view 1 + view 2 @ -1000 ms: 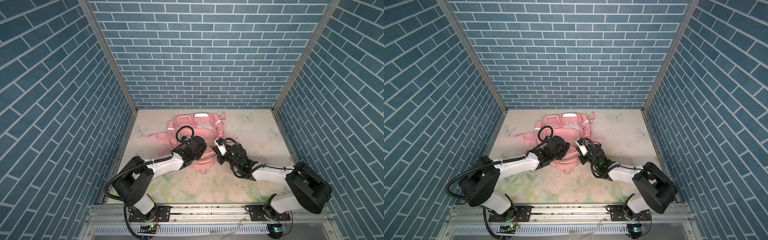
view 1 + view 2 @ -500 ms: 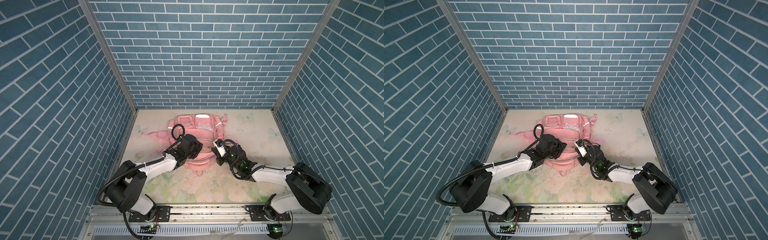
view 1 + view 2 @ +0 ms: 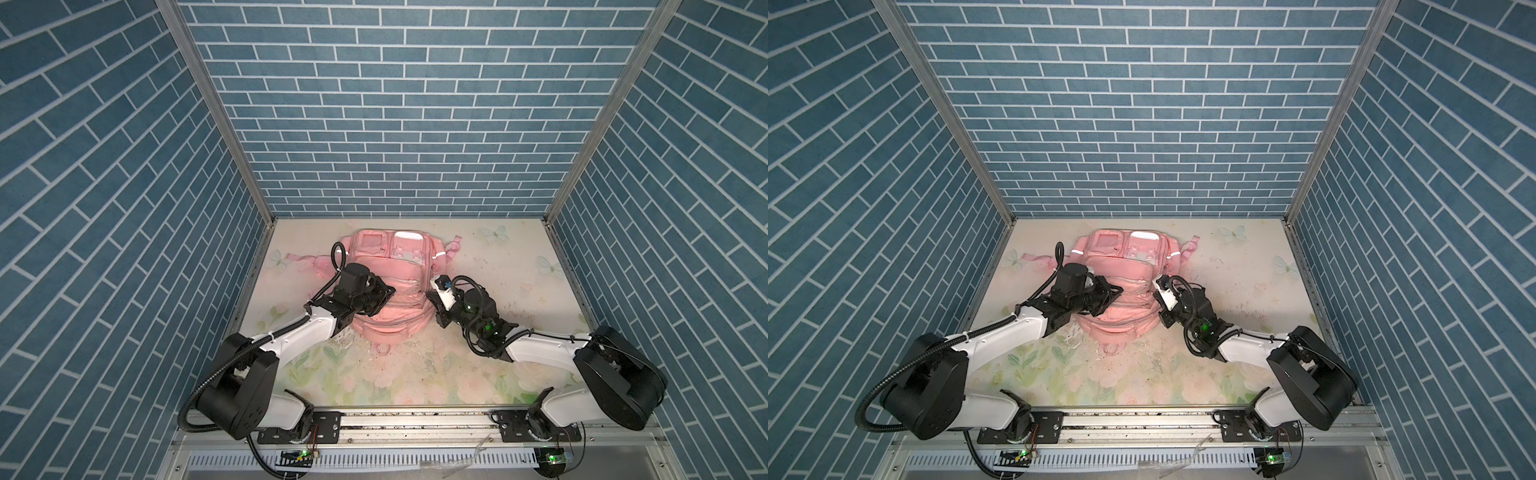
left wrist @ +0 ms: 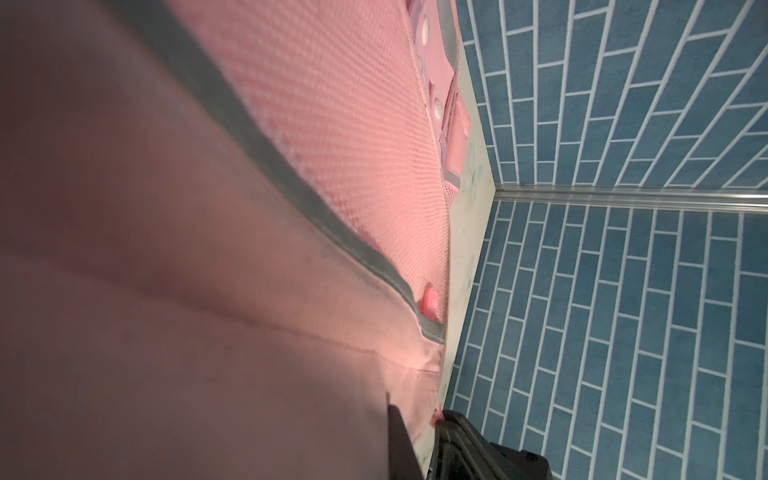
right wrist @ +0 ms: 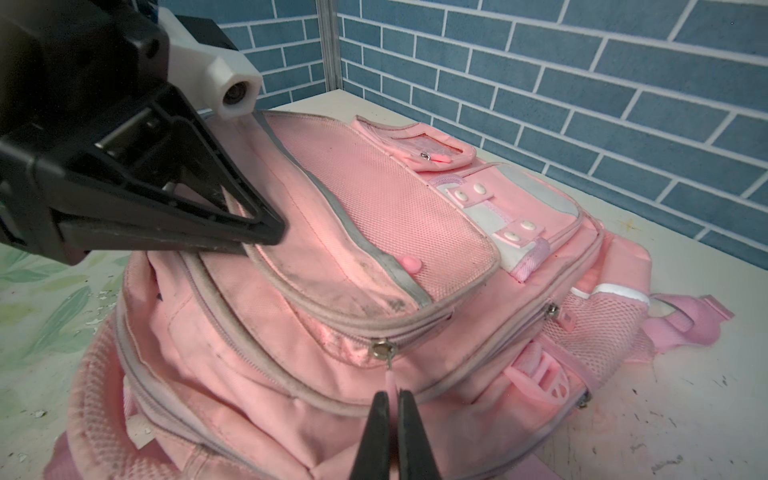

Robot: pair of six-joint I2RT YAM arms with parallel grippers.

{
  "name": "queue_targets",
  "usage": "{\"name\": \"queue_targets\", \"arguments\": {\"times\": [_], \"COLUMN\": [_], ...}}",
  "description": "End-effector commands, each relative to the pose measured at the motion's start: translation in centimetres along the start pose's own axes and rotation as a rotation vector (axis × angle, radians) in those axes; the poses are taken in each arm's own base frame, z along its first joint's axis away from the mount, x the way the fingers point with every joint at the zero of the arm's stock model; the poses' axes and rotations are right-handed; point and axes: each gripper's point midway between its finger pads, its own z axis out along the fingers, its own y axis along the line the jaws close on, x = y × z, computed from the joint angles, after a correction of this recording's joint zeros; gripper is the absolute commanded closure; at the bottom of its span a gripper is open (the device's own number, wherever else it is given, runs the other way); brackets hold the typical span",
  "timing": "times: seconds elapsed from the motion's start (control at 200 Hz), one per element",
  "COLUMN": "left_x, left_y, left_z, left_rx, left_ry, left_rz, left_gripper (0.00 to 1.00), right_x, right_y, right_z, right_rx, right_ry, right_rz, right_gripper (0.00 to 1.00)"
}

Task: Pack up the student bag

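Counter (image 3: 478, 374): pale floral print, scuffed, with crumbs beside the bag (image 3: 399, 274). Blue brick-pattern walls (image 3: 395, 124) on three sides.
Bag: soft pink fabric with a mesh front pocket, grey zip tapes and a white patch with snaps. It lies flat on the counter, front up, mid-width, toward the back wall.
Left claw (image 5: 270, 235): arm stretched low over the bag's left side, closed and pinching the front pocket's rim.
Right claw (image 5: 392, 411): arm low at the bag's right side, closed on a pink zip pull (image 5: 392, 376).

both top views look steeply down; wrist cameras hug the student bag (image 5: 374, 249).
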Motion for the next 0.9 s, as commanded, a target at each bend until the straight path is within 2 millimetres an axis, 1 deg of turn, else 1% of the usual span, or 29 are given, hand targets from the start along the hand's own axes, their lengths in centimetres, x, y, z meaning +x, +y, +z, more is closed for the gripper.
{"name": "queue_targets", "arguments": {"times": [0.0, 0.11, 0.215, 0.295, 0.475, 0.545, 0.735, 0.895], "left_x": [-1.3, -0.9, -0.7, -0.7, -0.9, -1.0, -1.1, -1.0], "left_y": [-0.4, -0.7, -0.2, -0.2, -0.9, -1.0, -1.5, -1.8], "left_z": [-1.2, -1.0, -1.0, -1.2, -1.3, -1.3, -1.3, -1.3], "left_rx": [-0.001, 0.012, -0.015, -0.017, -0.006, -0.003, 0.028, 0.057], "left_ry": [-0.003, 0.065, 0.112, 0.127, 0.123, 0.119, 0.083, 0.029], "left_rz": [0.068, 0.096, 0.136, 0.148, 0.16, 0.158, 0.125, 0.081], "left_gripper": [1.0, 1.0, 1.0, 1.0, 1.0, 1.0, 1.0, 1.0], "right_x": [0.5, 0.5, 0.2, 0.2, 0.5, 0.7, 0.2, 0.2], "right_y": [-3.5, -4.4, -5.4, -6.1, -7.1, -7.2, -6.5, -5.6], "right_z": [-0.7, -0.3, 0.1, 0.4, 1.0, 1.1, 1.5, 1.7], "right_rx": [0.146, 0.172, 0.201, 0.218, 0.246, 0.242, 0.198, 0.145], "right_ry": [0.02, 0.028, 0.03, 0.037, 0.065, 0.074, 0.062, 0.073], "right_rz": [0.02, 0.019, 0.019, 0.019, 0.02, 0.021, 0.022, 0.034], "right_gripper": [1.0, 1.0, 1.0, 1.0, 1.0, 1.0, 1.0, 1.0]}}
